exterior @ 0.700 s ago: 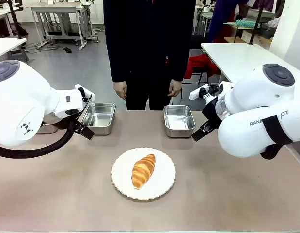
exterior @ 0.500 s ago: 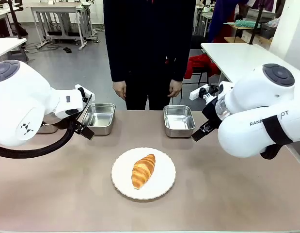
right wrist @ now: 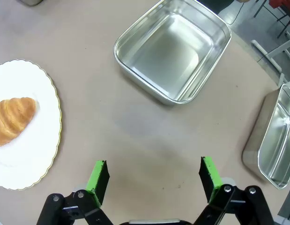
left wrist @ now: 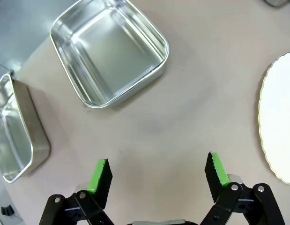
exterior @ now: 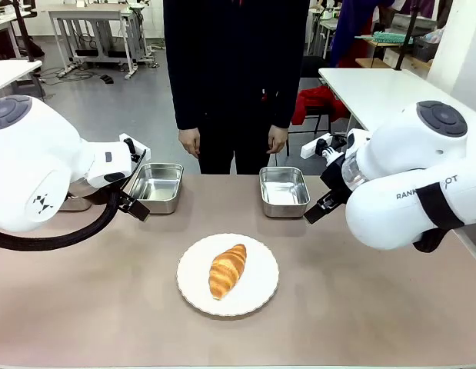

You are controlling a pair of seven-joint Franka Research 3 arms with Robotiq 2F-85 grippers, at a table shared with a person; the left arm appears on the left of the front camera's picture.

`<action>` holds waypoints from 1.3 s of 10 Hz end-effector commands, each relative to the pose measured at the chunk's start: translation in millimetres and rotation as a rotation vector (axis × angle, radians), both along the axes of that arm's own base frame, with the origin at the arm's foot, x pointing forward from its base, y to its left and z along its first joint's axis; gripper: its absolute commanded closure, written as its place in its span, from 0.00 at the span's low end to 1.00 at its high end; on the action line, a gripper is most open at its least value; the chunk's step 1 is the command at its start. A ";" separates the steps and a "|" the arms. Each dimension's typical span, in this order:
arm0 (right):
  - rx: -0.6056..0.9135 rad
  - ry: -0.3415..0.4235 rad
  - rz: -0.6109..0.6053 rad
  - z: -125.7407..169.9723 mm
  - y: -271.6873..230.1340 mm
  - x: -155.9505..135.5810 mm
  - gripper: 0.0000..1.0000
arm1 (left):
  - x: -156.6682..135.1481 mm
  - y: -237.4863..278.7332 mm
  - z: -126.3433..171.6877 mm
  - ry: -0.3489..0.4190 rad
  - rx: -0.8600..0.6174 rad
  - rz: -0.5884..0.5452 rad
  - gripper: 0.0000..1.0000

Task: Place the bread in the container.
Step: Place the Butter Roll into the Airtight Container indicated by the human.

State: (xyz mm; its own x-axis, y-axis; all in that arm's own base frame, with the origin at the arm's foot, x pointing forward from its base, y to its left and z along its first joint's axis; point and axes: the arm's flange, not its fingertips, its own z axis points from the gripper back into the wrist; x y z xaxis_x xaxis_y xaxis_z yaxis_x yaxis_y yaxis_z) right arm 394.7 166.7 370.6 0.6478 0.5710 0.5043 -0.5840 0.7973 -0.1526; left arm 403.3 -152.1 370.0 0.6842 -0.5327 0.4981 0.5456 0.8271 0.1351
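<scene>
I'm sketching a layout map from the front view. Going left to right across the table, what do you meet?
Left arm → steel pan → white plate bearing the bread → second steel pan → right arm.

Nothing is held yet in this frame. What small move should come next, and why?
Probably swing the right gripper over the bread and lower it. Its jaws stand open above bare table, the bread lies untouched on the white plate, and the container beside that arm is empty.
</scene>
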 end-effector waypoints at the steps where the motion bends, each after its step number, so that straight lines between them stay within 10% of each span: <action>1: 0.001 0.000 0.000 0.1 0.0 0.1 0.00 | 0.1 0.4 0.1 0.000 0.000 0.000 0.00; 3: 0.031 -0.020 0.023 29.6 4.3 19.3 0.00 | 0.0 0.0 0.0 0.000 0.000 0.000 0.00; 8: 0.174 -0.007 0.063 179.9 -75.6 88.3 0.00 | 63.3 94.5 129.1 0.070 -0.117 -0.084 0.00; 13: 0.332 -0.104 0.246 189.1 -210.9 47.0 0.00 | 60.9 249.1 173.5 0.016 -0.266 -0.458 0.00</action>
